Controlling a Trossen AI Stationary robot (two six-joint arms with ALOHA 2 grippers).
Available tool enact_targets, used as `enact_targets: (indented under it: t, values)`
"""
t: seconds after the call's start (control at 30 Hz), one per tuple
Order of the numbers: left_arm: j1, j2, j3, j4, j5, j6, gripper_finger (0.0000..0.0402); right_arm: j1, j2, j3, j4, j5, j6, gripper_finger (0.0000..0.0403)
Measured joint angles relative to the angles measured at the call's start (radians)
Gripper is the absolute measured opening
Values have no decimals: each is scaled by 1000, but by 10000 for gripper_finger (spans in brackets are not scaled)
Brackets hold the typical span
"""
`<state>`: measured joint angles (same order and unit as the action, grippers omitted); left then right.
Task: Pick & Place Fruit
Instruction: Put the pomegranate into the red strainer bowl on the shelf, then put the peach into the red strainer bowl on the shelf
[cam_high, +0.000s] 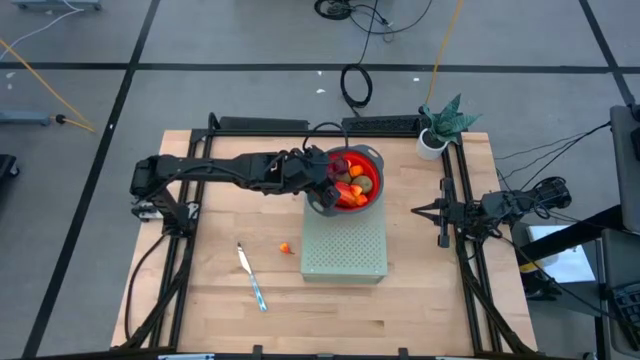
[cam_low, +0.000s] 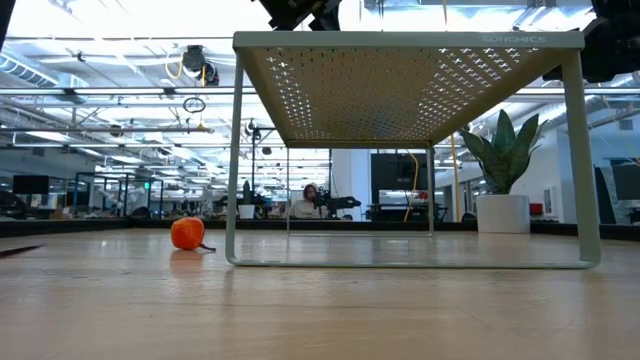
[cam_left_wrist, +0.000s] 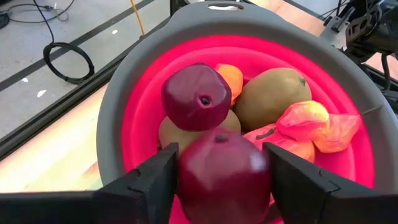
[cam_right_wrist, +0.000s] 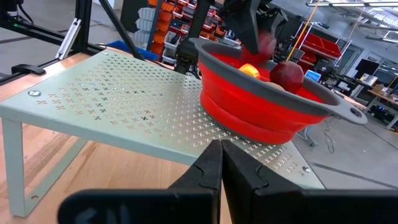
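Observation:
A red bowl with a grey rim (cam_high: 376, 160) stands on the far end of a pale green perforated rack (cam_high: 345, 255). In it lie a dark red ball (cam_left_wrist: 196, 96), two brown-green ovals (cam_left_wrist: 273, 96), an elongated red-orange fruit (cam_left_wrist: 314, 127) and a small orange piece (cam_left_wrist: 231, 78). My left gripper (cam_left_wrist: 221, 155) reaches over the bowl from the table's left, opening around a second dark red ball (cam_left_wrist: 224, 177). One tiny orange ball (cam_high: 287, 247) lies on the table left of the rack. My right gripper (cam_right_wrist: 221, 155) waits shut at the table's right side. My left gripper has the dark red ball between its two fingers, one on each side (cam_left_wrist: 185, 180). The fingers slant down from the table's left. The ball sits inside the bowl's rim just above the other fruit. I cannot tell if it rests on them.
A knife with a light-blue handle (cam_high: 252, 278) lies on the table near the left front. A potted plant (cam_high: 440, 125) stands at the far right corner. The rack is a raised shelf on legs (cam_low: 232, 200) with open space beneath.

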<state>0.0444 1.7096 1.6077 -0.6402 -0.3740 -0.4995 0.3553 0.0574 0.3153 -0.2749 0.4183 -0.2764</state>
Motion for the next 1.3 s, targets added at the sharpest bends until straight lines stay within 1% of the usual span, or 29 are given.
enact_targets:
  t: [0.13,0.27,0.37,0.5,0.6,0.73,1.03,1.3]
  values:
    - [0,0,0,0,0,1,258,0,0,0,0,0,2,0]
    - [0,-9,-1,0,0,39,282,0,0,0,0,0,2,0]
    - [0,-52,-2,5,0,20,290,0,0,0,0,0,2,0]
    - [-13,-121,-1,-3,8,-44,288,0,0,0,0,0,2,0]
    - [-50,-165,-1,-21,12,-109,278,0,0,0,0,0,2,0]
    - [-120,-209,-1,-65,10,-180,254,0,0,0,0,0,2,0]
    - [-299,-215,-1,-200,10,-340,189,0,0,0,0,0,1,0]
    - [-408,-215,-1,-307,-28,-523,130,0,0,0,0,0,2,0]
